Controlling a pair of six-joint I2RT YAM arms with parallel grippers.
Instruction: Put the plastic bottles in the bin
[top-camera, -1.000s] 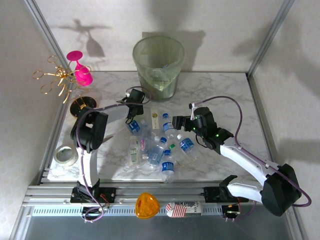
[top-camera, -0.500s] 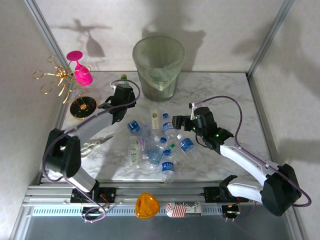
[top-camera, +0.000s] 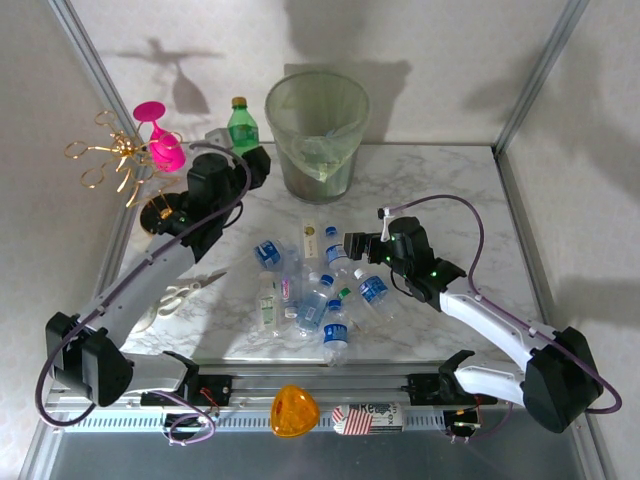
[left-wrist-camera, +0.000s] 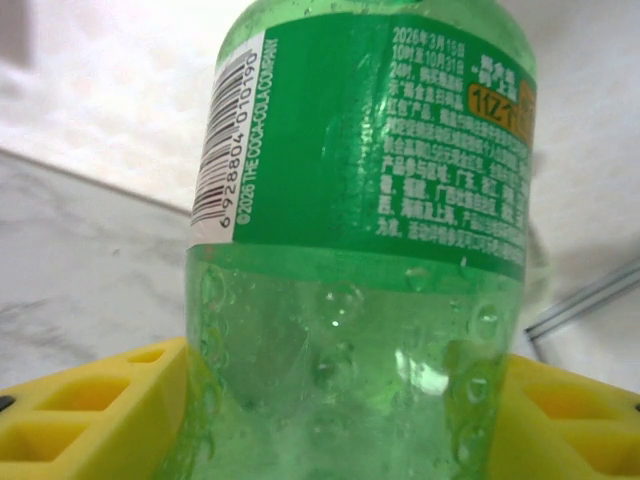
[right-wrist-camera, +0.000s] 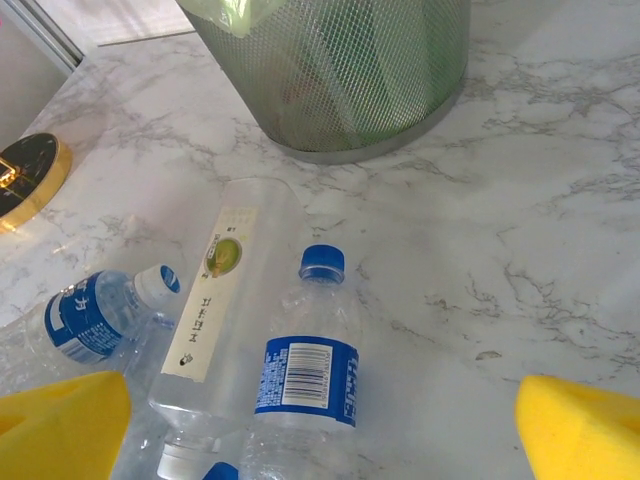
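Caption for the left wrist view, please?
Left end effector grips a green labelled bottle between yellow fingers, marble table behind.

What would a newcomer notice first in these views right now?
The green bottle held upright in the left hand, just left of the bin. Next, the heap of blue-capped bottles lying mid-table, with the right hand open over it. The pink goblet stands out at the far left.
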